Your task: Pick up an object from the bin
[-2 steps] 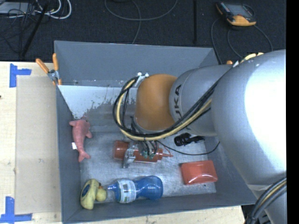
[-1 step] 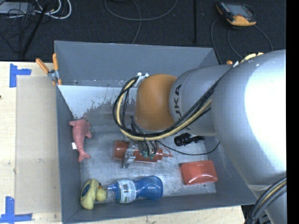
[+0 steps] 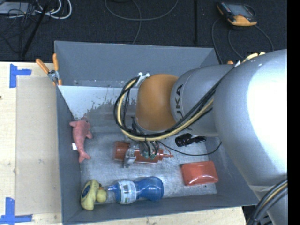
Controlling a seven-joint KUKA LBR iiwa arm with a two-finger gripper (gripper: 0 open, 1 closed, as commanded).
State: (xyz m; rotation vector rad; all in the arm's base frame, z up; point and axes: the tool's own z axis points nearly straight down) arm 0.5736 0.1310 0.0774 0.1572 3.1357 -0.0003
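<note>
Grey metal bin (image 3: 140, 62) walls enclose a sparsely filled floor. The pincer (image 3: 132, 158) is positioned low over its centre, against a reddish-brown cylindrical object (image 3: 121, 150). Whether the pincer is released or clenched cannot be told. A red rounded block (image 3: 199, 172) is seen nearby and a blue plastic bottle (image 3: 136, 190) just below. If the cylinder is met off-centre on its curved flank, it could be rolled aside or dropped.
</note>
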